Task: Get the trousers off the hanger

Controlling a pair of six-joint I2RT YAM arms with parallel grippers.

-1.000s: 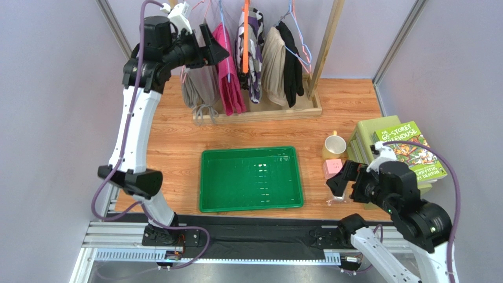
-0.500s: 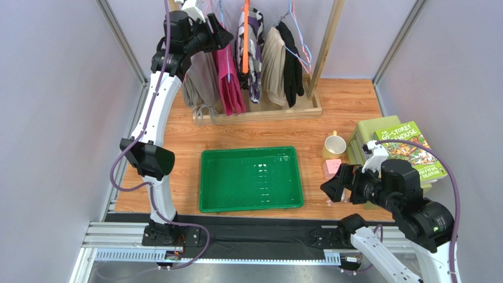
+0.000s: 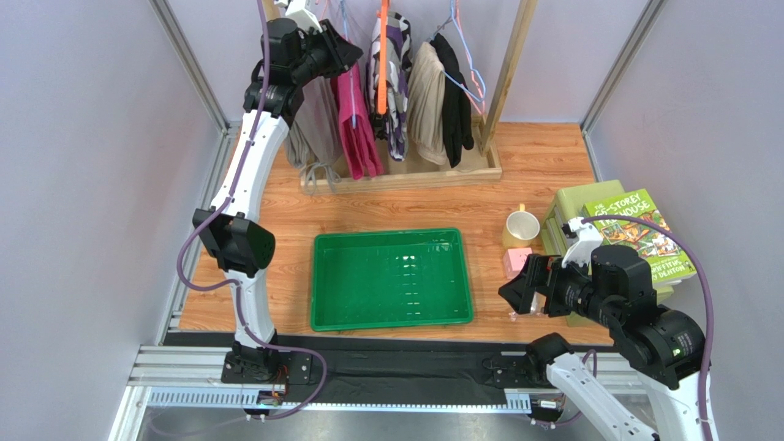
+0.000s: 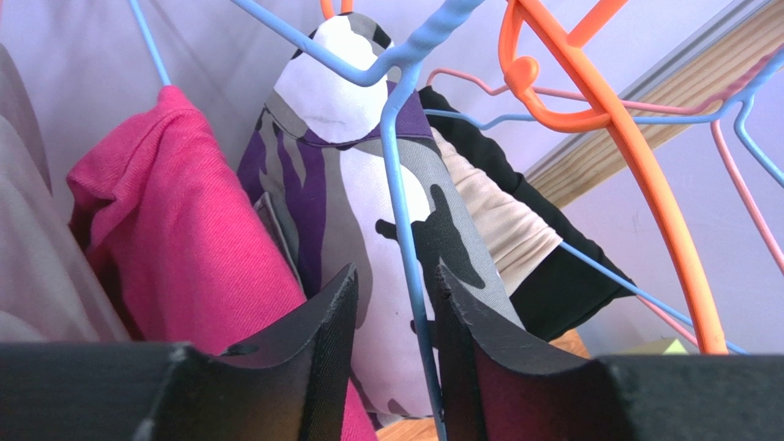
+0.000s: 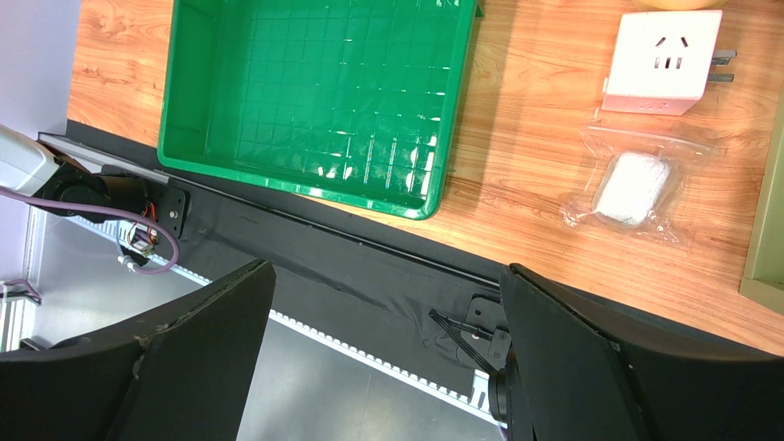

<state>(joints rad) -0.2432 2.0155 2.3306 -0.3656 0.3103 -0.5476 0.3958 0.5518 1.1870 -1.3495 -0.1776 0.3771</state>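
Note:
The magenta-pink trousers point(image 3: 357, 110) hang folded on the rack at the back, draped over the light-blue wire hanger point(image 3: 343, 16). My left gripper point(image 3: 339, 53) is raised to the rack top beside them. In the left wrist view the trousers point(image 4: 175, 230) fill the left, and the hanger's blue wire point(image 4: 400, 184) runs down between the jaws of the left gripper point(image 4: 396, 276), close against the right finger point(image 4: 478, 340). A narrow gap still shows beside the left finger. My right gripper point(image 3: 512, 299) hovers wide open and empty over the table's near right edge point(image 5: 386, 276).
Grey trousers point(image 3: 313, 129), a purple-white patterned garment point(image 4: 350, 184) on an orange hanger point(image 4: 635, 156), and beige and black clothes share the rack. A green tray point(image 3: 391, 317) lies mid-table. A mug point(image 3: 521, 225), adapter point(image 5: 667, 64), plastic packet point(image 5: 630, 188) and books point(image 3: 635, 234) sit right.
My left arm swung right and slightly down to the rack top, and its jaws narrowed around the blue hanger wire. The right gripper drifted slightly left, still open.

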